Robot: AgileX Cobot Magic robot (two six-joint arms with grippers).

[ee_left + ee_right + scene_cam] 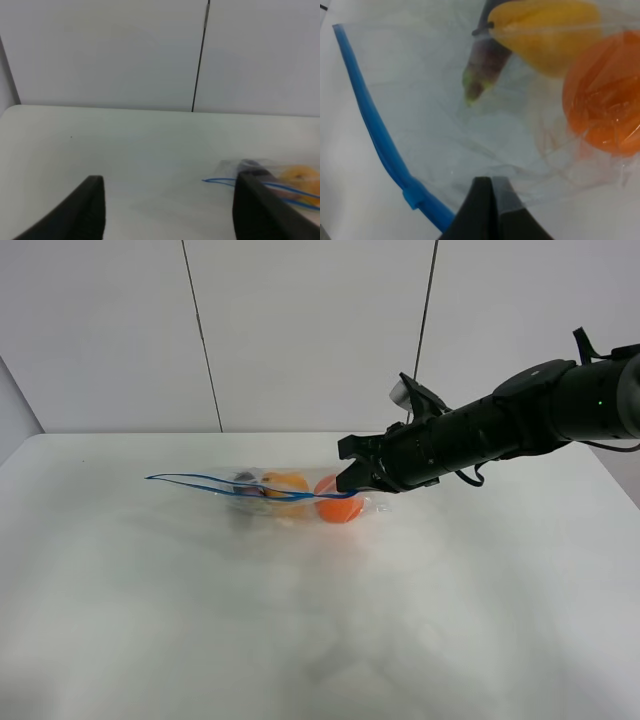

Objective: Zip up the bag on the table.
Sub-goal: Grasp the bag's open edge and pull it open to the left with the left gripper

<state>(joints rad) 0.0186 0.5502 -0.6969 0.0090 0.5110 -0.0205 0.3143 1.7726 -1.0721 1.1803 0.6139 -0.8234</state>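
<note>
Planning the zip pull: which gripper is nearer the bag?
Right. The right gripper is shut on the bag at its edge beside the blue zipper strip, at the orange end. The left gripper hangs open off the opposite end, not touching it.

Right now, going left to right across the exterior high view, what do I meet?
The blue zipper strip's loose end → eggplant → pear → orange → right arm.

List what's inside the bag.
Through the clear bag: a purple eggplant, a yellow pear and an orange. The pear covers part of the eggplant; anything beneath the fruit is hidden.
</note>
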